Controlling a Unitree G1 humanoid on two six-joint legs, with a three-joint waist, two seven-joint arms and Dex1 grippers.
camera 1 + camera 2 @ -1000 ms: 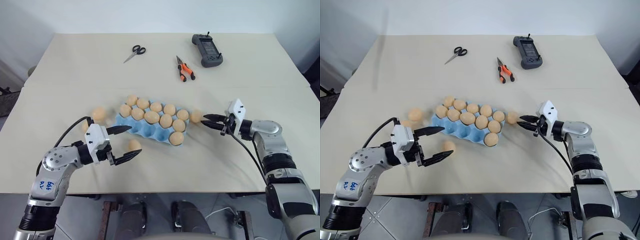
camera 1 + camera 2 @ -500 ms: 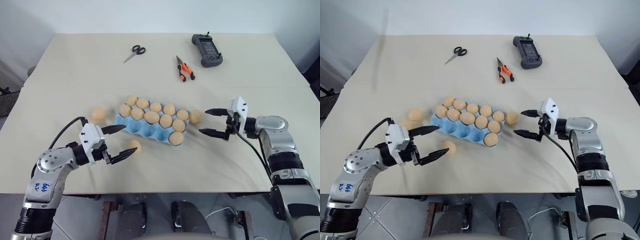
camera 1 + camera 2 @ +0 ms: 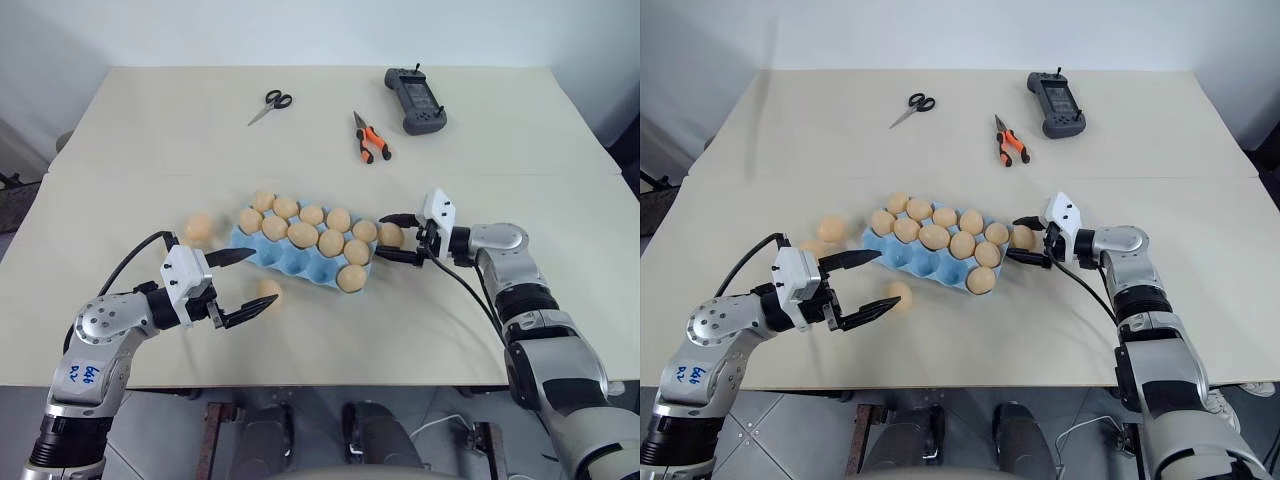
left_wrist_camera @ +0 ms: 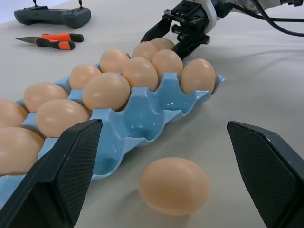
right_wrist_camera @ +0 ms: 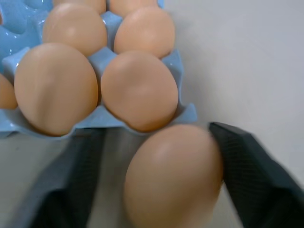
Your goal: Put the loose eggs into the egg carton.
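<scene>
The light blue egg carton (image 3: 296, 263) lies mid-table, its two far rows filled with tan eggs and its near row mostly bare. One loose egg (image 3: 391, 233) lies off the carton's right end, between the fingers of my open right gripper (image 3: 388, 237). In the right wrist view one finger (image 5: 249, 166) touches this egg (image 5: 173, 175) and a gap shows at the other. A second loose egg (image 3: 268, 291) lies near the carton's front left, between the tips of my open left gripper (image 3: 270, 278). A third loose egg (image 3: 198, 227) sits left of the carton.
At the far side of the table lie scissors (image 3: 270, 104), orange-handled pliers (image 3: 368, 137) and a black handheld controller (image 3: 414, 99). The table's front edge runs under both arms.
My right gripper opened from shut, moved left to straddle the egg at the carton's right end, and its fingers have narrowed. The left gripper stayed open.
</scene>
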